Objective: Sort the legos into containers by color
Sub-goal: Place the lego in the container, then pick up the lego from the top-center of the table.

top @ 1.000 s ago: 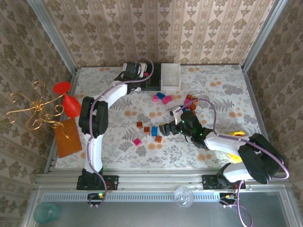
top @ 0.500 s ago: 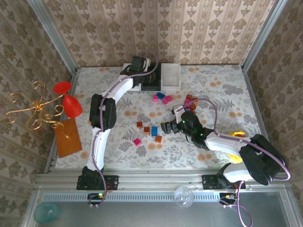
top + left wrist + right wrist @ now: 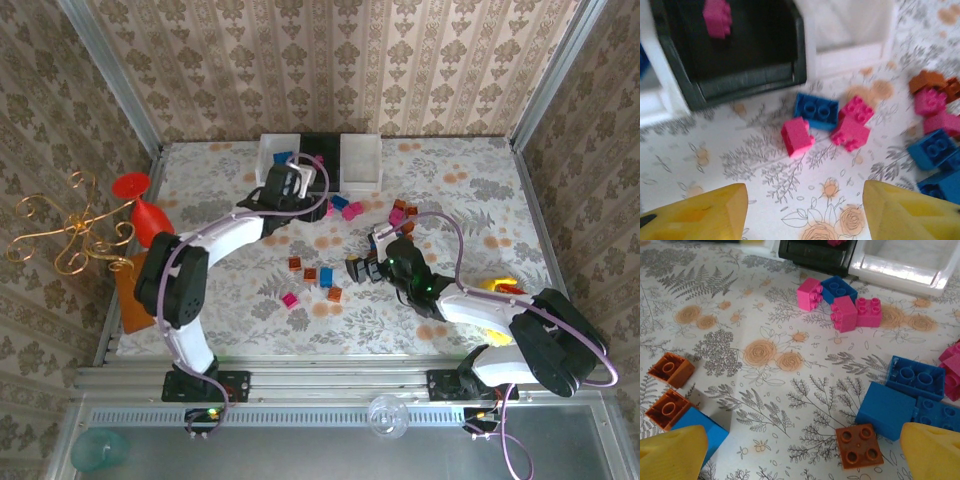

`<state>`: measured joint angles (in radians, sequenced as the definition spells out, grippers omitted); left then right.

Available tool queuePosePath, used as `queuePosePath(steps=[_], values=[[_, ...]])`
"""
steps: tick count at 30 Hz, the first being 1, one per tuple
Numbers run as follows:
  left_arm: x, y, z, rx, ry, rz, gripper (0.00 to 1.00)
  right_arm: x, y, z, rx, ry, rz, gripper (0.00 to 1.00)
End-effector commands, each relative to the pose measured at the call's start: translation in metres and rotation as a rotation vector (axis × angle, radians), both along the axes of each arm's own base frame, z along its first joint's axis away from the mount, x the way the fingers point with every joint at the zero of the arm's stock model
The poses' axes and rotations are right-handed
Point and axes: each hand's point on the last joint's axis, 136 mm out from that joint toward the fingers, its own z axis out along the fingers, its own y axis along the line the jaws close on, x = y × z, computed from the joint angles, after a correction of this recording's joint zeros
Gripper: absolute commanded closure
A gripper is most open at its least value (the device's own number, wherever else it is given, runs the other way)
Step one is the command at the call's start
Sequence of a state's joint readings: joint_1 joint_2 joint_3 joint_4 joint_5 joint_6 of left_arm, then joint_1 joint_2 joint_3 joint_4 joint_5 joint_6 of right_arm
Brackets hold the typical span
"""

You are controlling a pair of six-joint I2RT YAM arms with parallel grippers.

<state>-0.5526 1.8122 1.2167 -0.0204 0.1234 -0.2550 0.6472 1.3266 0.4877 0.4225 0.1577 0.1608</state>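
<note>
Three containers stand in a row at the back: a white bin [image 3: 272,152] with a blue lego in it, a black bin [image 3: 320,150] [image 3: 740,50] holding a pink lego [image 3: 717,17], and a white bin [image 3: 362,160] [image 3: 850,35]. My left gripper [image 3: 297,190] [image 3: 805,200] hovers open just in front of them, nothing between its yellow fingers [image 3: 695,212]. Pink and blue legos [image 3: 815,110] [image 3: 340,207] lie ahead of it. My right gripper [image 3: 358,270] [image 3: 802,450] is open low over the table, with an orange lego [image 3: 859,445] and a blue lego [image 3: 887,410] near its right finger.
More orange, blue and pink legos [image 3: 312,278] lie mid-table, and others [image 3: 403,212] at the right. A red glass [image 3: 145,215], a gold wire stand [image 3: 70,230] and an orange block [image 3: 140,290] sit at the left edge. A yellow object [image 3: 500,285] lies by the right arm.
My left gripper has pulled back from over the black bin toward the table and has opened. The right gripper has shifted slightly to the right and stays open.
</note>
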Motion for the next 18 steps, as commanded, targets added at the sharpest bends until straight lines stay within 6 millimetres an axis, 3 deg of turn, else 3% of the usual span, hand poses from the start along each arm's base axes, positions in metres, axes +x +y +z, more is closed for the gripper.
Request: queuePosePath(steps=[1, 8, 18], values=[[0.007, -0.012, -0.021, -0.023, 0.026, 0.019, 0.36, 0.003, -0.001, 0.012, 0.035, -0.039, -0.010, 0.00], [0.017, -0.034, -0.058, -0.021, 0.099, -0.016, 0.35, 0.002, -0.001, 0.012, 0.035, -0.031, -0.007, 0.00], [0.034, -0.042, -0.085, 0.023, 0.137, -0.003, 0.36, -0.001, -0.003, 0.016, 0.035, -0.038, -0.007, 0.00]])
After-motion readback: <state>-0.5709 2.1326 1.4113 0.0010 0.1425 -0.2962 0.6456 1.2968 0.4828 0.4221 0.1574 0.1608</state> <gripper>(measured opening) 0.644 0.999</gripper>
